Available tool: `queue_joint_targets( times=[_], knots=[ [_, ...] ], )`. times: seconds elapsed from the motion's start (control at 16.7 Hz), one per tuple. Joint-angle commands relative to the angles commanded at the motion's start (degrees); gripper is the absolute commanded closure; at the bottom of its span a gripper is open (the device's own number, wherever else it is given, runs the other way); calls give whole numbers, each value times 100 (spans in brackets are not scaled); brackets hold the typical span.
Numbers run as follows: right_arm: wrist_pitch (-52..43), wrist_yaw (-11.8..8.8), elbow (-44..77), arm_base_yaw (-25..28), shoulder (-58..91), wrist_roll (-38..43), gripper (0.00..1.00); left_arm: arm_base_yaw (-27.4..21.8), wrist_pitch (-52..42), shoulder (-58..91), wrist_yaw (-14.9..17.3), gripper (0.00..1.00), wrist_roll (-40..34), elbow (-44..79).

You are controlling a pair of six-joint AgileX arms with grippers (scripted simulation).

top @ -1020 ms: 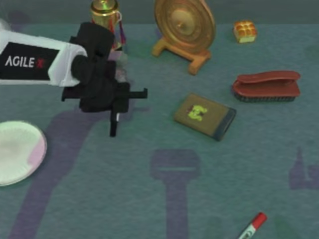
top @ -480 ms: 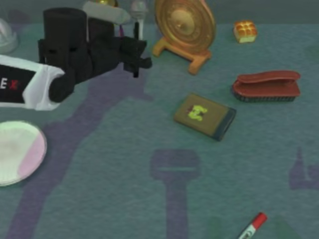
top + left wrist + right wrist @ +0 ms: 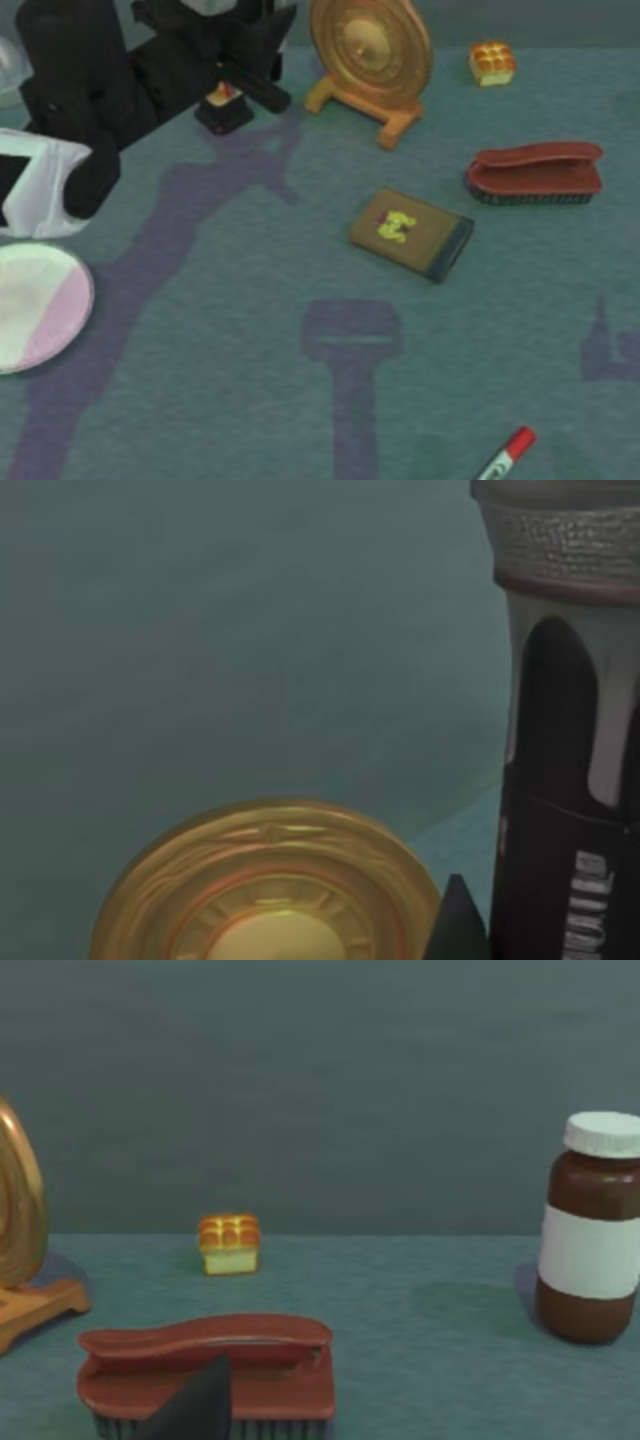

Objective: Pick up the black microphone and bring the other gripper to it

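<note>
Left arm is raised high over the surface's far-left corner, about 11 o'clock in the top view. Its black two-finger tool is pinching the slim black microphone with silver-grey mesh head; the left wrist view shows the handle upright against a finger, head uppermost, clear of the surface. The round gold disc on its wooden stand sits just beside, toward 12 o'clock.

Right arm is out of the top view. Only one dark fingertip shows in its wrist view, above the reddish-brown wooden brush; cannot tell whether that tool is spread or pressed together.

Judgement: pickup looks complete. Next, the right tool must travel toward 11 o'clock to the held microphone, avoiding the gold disc.
</note>
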Motion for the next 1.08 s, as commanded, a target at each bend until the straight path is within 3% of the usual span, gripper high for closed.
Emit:
queue_joint_targets(
  times=[0.36, 0.48, 0.84, 1.08],
  knots=[
    [0, 0, 0, 0, 0, 0, 0, -124, -37, -70, -101, 100, 1, -19],
    [0, 0, 0, 0, 0, 0, 0, -397, -107, -346, -396, 100, -1, -162],
    [0, 0, 0, 0, 0, 0, 0, -1561, -405, -1521, -1676, 100, -20, -772],
    [0, 0, 0, 0, 0, 0, 0, -1756, -449, -1717, -1873, 100, -21, -869]
  ],
)
